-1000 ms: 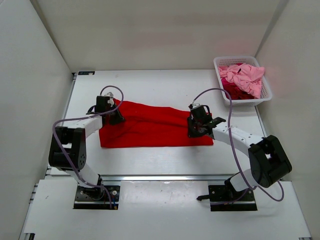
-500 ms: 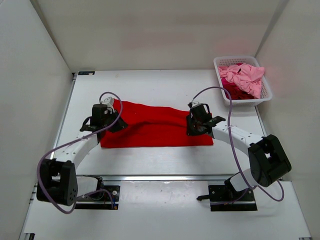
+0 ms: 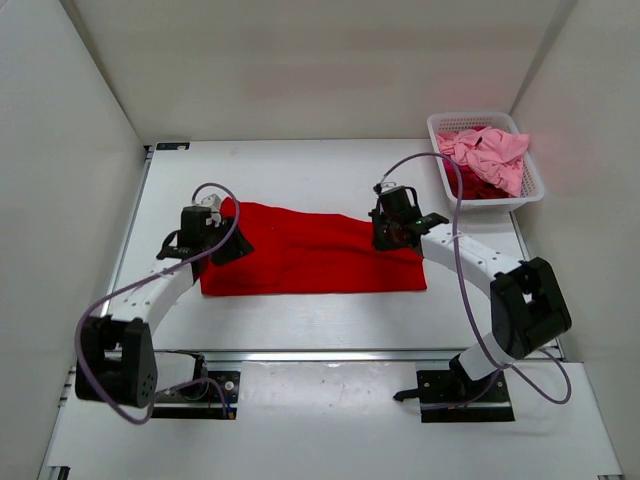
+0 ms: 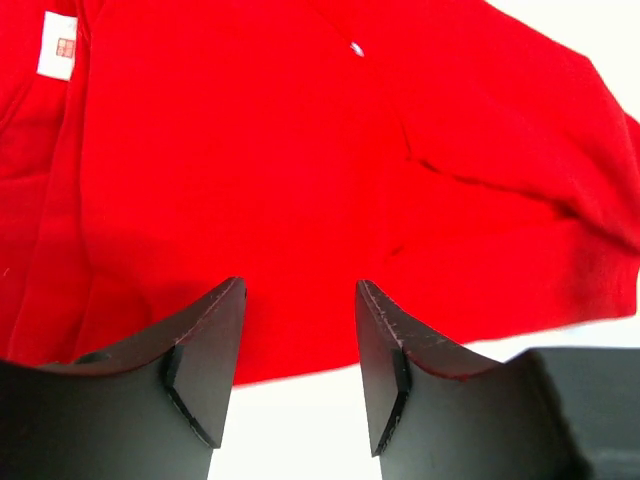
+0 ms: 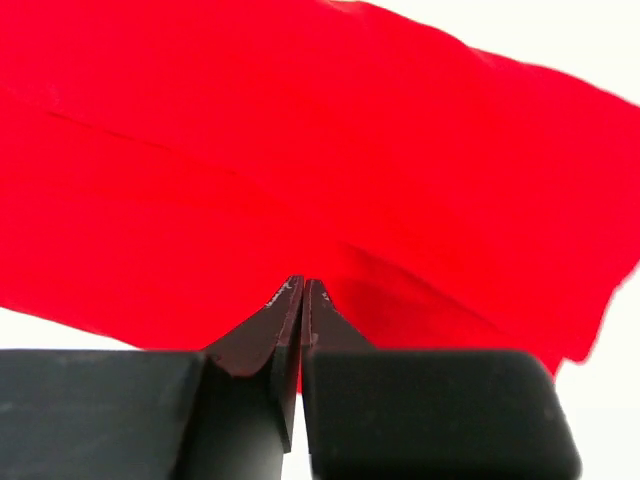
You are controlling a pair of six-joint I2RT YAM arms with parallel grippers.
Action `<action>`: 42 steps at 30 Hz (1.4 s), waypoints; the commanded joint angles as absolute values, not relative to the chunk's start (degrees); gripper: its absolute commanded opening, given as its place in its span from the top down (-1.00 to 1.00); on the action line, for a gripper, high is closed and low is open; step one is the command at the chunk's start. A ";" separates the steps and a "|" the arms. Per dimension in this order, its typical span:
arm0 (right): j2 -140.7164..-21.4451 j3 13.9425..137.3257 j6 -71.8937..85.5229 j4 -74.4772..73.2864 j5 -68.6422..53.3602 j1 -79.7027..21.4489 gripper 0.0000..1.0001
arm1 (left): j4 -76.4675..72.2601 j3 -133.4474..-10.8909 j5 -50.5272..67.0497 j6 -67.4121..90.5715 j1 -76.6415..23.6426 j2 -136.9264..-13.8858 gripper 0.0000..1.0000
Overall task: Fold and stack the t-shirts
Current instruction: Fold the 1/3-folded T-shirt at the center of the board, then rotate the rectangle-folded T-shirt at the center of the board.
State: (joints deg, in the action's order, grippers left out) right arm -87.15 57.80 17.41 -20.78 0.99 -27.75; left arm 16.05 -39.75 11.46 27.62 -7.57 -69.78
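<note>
Now hovering at the left edge of the flat bright red cloth t-shirt (image 3: 310,258), lying centrally, with the left gripper (image 4: 300,285) jaws spread above the cloth; pressing the right gripper (image 5: 302,284) jaws together over its far right edge, cloth pinch unclear; showing white table (image 3: 330,175) on every side.

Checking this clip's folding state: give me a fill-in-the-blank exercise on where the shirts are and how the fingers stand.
The red shirt lies spread on the ____.
The pink shirt lies in the ____.
The left fingers, over the red shirt, are ____.
The right fingers are ____.
Missing: table; basket; open; shut.
</note>
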 commanded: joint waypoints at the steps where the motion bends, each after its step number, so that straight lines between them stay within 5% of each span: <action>1: -89.38 61.61 15.38 -20.57 2.10 -29.70 1.00 | 12.40 -42.19 13.36 31.19 -5.72 -75.39 -0.18; 8: -96.14 67.13 12.84 -16.44 -6.84 -25.40 1.00 | 10.90 -39.83 12.03 35.84 -0.02 -85.77 -0.12; 13: -106.32 81.10 8.44 -17.57 -15.11 -28.56 1.00 | 5.10 -30.24 13.45 41.39 4.66 -80.43 -0.10; 20: -126.02 114.05 3.18 -28.45 -17.84 -34.45 1.00 | 8.52 -32.43 12.83 40.52 2.20 -68.83 -0.09; 24: -142.24 143.33 2.11 -36.72 -21.25 -35.68 0.99 | 10.98 -39.00 12.74 37.97 0.79 -66.10 -0.05; 26: -142.66 140.94 2.89 -32.39 -24.34 -35.42 0.82 | 11.43 -40.86 16.42 37.53 2.89 -66.09 0.05; 28: -144.12 143.41 1.95 -32.07 -24.62 -35.86 0.41 | 11.77 -42.61 17.66 37.27 4.57 -66.71 0.12; 34: -148.08 146.86 -0.35 -32.52 -29.26 -36.74 -0.14 | 10.20 -42.81 16.69 37.17 2.46 -65.75 0.14; 42: -155.64 148.10 5.18 -26.55 -32.17 -37.44 -0.36 | 10.81 -43.15 14.94 36.74 1.14 -60.65 0.11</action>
State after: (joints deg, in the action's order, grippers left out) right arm -153.18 146.12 3.07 -30.15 -29.71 -36.75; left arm 10.28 -42.46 15.40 37.76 1.63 -62.59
